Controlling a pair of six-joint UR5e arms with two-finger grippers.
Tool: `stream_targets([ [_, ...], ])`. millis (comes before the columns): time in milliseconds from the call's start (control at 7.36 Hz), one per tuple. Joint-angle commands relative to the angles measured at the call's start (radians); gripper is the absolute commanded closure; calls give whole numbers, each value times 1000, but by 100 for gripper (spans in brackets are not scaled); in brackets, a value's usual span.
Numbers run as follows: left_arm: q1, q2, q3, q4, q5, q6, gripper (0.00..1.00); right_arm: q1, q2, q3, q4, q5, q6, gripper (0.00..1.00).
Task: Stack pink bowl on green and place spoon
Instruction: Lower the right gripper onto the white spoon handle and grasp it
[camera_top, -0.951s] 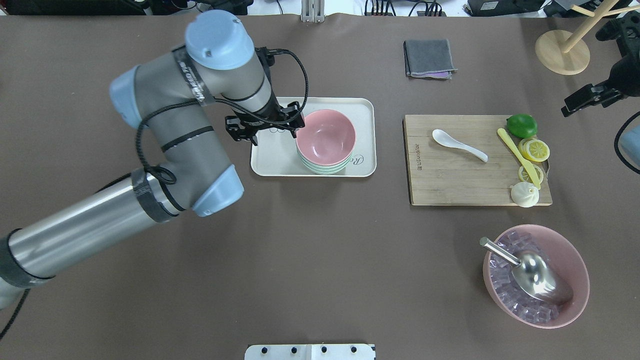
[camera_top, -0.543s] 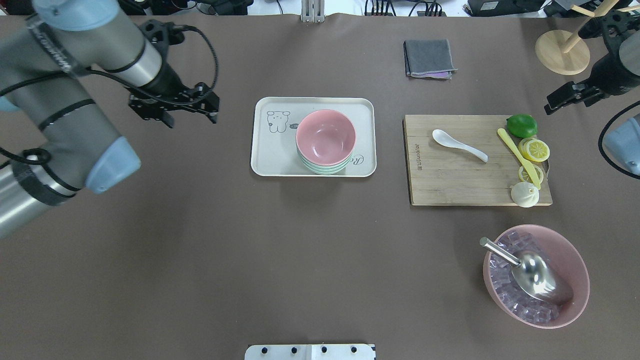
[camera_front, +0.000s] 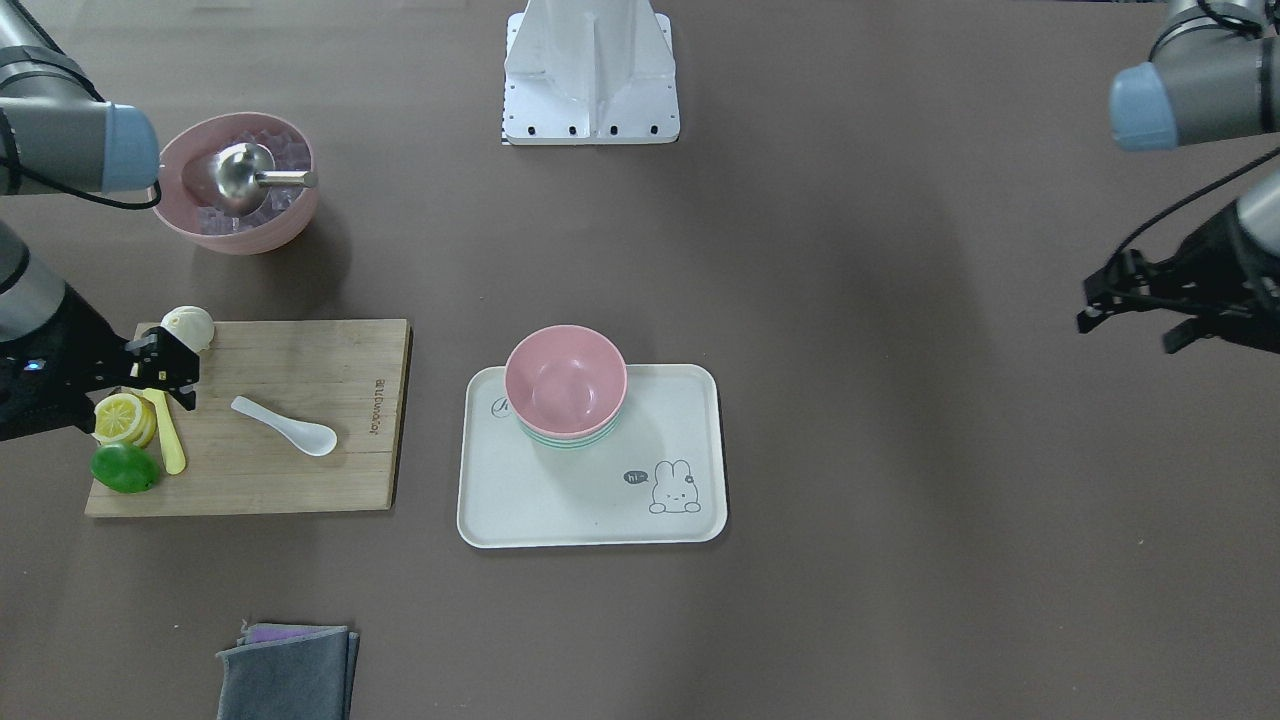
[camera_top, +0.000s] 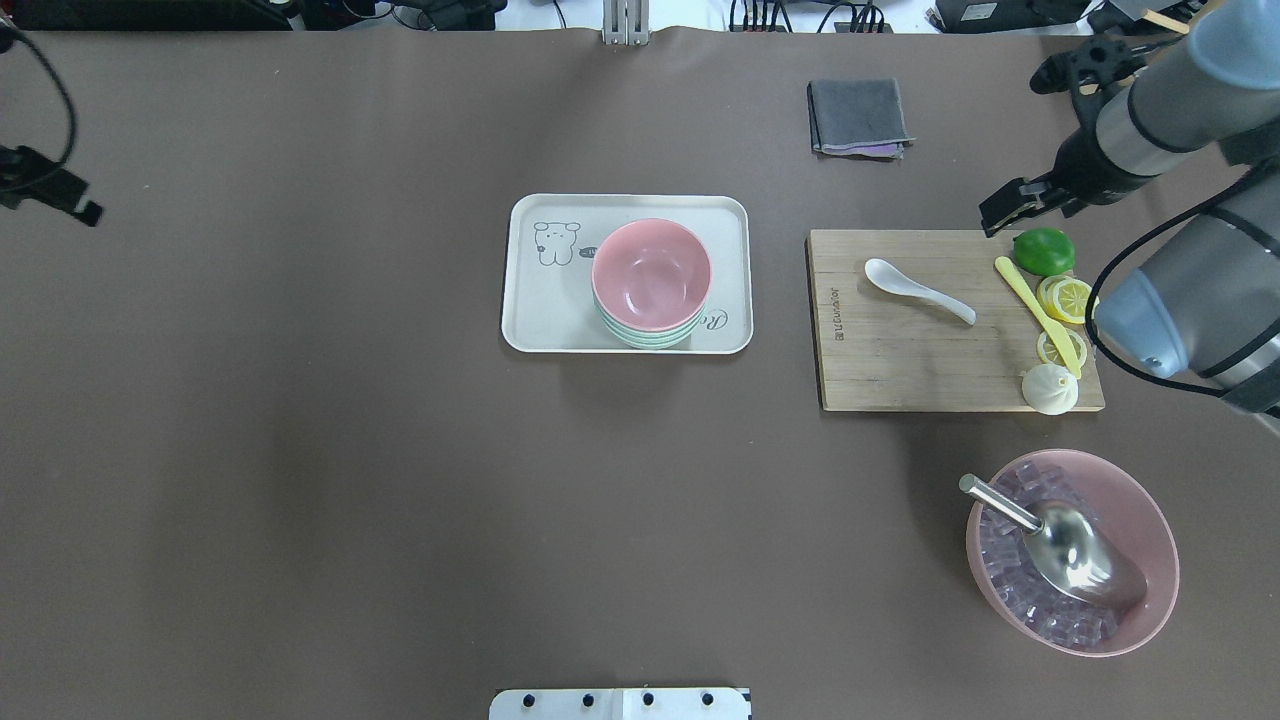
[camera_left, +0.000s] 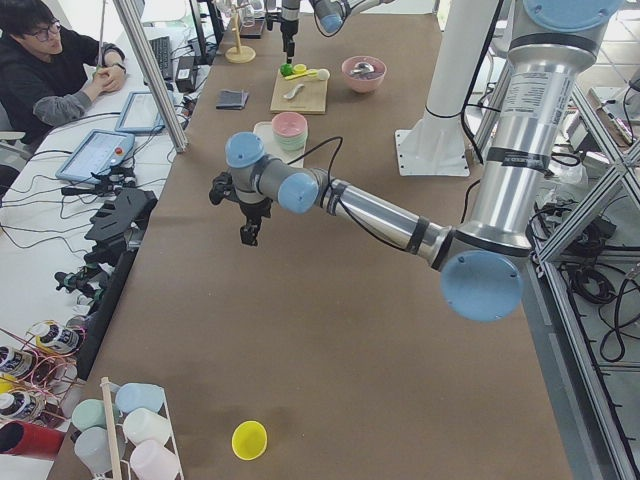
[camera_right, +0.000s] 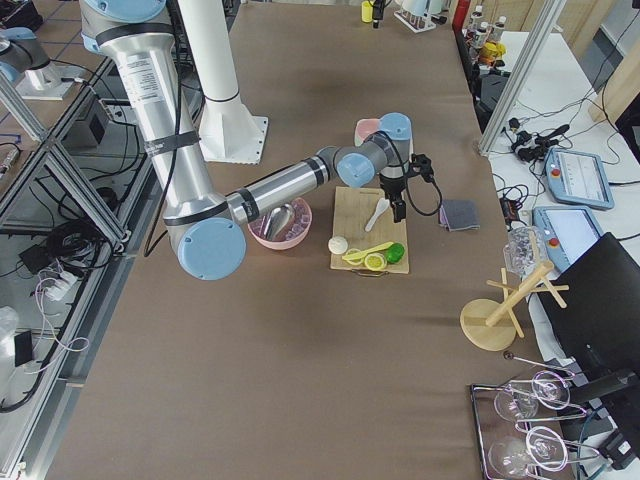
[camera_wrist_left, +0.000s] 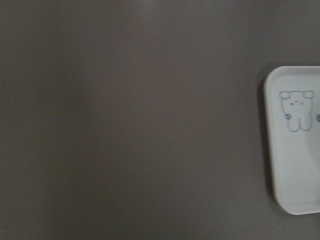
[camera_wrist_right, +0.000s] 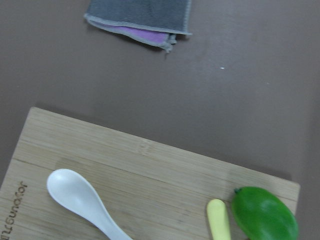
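Observation:
The pink bowl (camera_top: 651, 275) sits nested on the green bowl (camera_top: 645, 340) on the white tray (camera_top: 540, 320); both also show in the front view, pink bowl (camera_front: 565, 380) on green bowl (camera_front: 565, 438). The white spoon (camera_top: 915, 290) lies on the wooden cutting board (camera_top: 900, 360), and it shows in the right wrist view (camera_wrist_right: 82, 200). My right gripper (camera_top: 1005, 212) hovers open and empty over the board's far right corner, next to the lime. My left gripper (camera_top: 50, 195) is open and empty at the table's far left edge, well away from the tray.
On the board's right side lie a lime (camera_top: 1043, 250), lemon slices (camera_top: 1068, 300), a yellow knife (camera_top: 1035, 310) and a dumpling (camera_top: 1048, 388). A big pink bowl of ice with a metal scoop (camera_top: 1070, 550) stands front right. A grey cloth (camera_top: 858, 115) lies at the back.
My left gripper has pulled away from the pink bowl and moved far left to the table's edge. My right arm has moved in toward the cutting board's far right corner.

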Motion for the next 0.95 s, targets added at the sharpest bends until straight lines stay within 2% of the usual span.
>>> stream_targets([
  [0, -157, 107, 71, 0, -10, 309, 1, -90, -2, -5, 95, -55, -92, 1],
  [272, -186, 140, 79, 2, -20, 363, 1, -109, -5, -13, 89, -41, -315, 2],
  [407, -186, 140, 79, 2, -21, 363, 1, -109, -7, -33, 83, -41, -420, 7],
  [679, -186, 140, 81, 2, -21, 363, 1, -117, -7, -82, 91, -38, -505, 12],
  [815, -186, 142, 81, 2, -27, 363, 1, -132, -7, -88, 92, -38, -511, 21],
])
